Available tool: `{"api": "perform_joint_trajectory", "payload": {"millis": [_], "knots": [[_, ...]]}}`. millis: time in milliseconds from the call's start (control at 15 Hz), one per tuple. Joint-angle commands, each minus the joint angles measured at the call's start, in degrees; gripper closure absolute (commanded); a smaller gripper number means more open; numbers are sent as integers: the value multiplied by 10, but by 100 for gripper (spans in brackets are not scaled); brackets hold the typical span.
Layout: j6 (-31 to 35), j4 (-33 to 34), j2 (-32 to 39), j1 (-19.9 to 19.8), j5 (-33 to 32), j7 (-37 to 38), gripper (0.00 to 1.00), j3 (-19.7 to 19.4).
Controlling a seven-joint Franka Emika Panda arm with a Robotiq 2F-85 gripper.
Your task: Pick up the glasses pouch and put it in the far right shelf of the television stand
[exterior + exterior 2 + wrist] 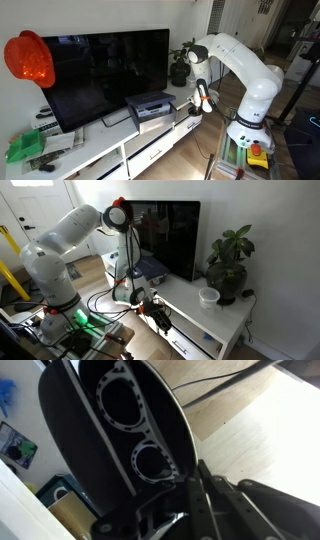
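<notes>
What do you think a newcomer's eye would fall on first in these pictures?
The big black TV dominates the long white television stand, with a bright orange-red object beside its upper corner. The white robot arm bends down toward the stand's front, its gripper shut on the dark glasses pouch that fills the wrist view. A leafy potted plant sits beside the TV.

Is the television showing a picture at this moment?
No, the television has a dark screen in an exterior view, with only faint reflections on it.
</notes>
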Motion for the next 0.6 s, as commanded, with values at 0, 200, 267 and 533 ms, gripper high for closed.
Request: {"api": "perform_joint_trajectory", "payload": {"millis": [0, 200, 267, 533], "knots": [[-3, 1, 0, -4, 5, -7, 96, 4], [-3, 1, -5, -4, 5, -7, 96, 4], [-3, 1, -5, -4, 5, -7, 96, 4], [-33, 13, 8, 10, 22, 0, 99, 2]]}}
